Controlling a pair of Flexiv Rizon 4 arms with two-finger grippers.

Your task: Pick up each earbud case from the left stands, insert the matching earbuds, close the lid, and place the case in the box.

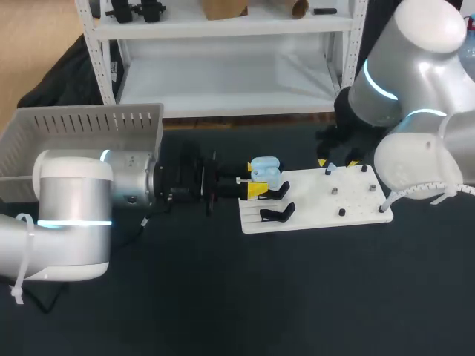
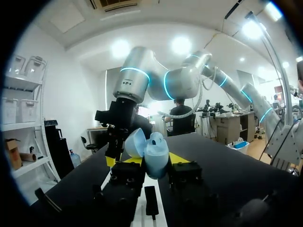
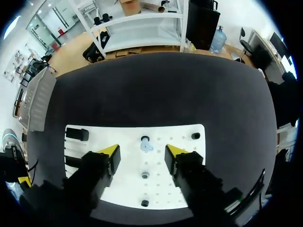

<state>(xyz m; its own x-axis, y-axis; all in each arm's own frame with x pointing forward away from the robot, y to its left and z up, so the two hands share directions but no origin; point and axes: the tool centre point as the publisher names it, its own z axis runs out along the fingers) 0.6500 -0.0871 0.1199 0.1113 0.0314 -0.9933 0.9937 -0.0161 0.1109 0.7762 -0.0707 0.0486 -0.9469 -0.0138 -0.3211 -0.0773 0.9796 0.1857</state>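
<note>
While pinching the open blue case (image 1: 265,172) in the left end effector (image 2: 156,160) by the black stands (image 1: 278,215), hold it level and lower the spread right end effector (image 3: 142,152) squarely over the pale earbud (image 3: 145,143) on the board (image 1: 356,204).

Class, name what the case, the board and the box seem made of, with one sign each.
Case: likely smooth pale-blue plastic; soft sheen.
Board: rigid white sheet, probably plastic; matte, with drilled holes.
Box: grey plastic or painted metal, unclear which; slotted wall.
</note>
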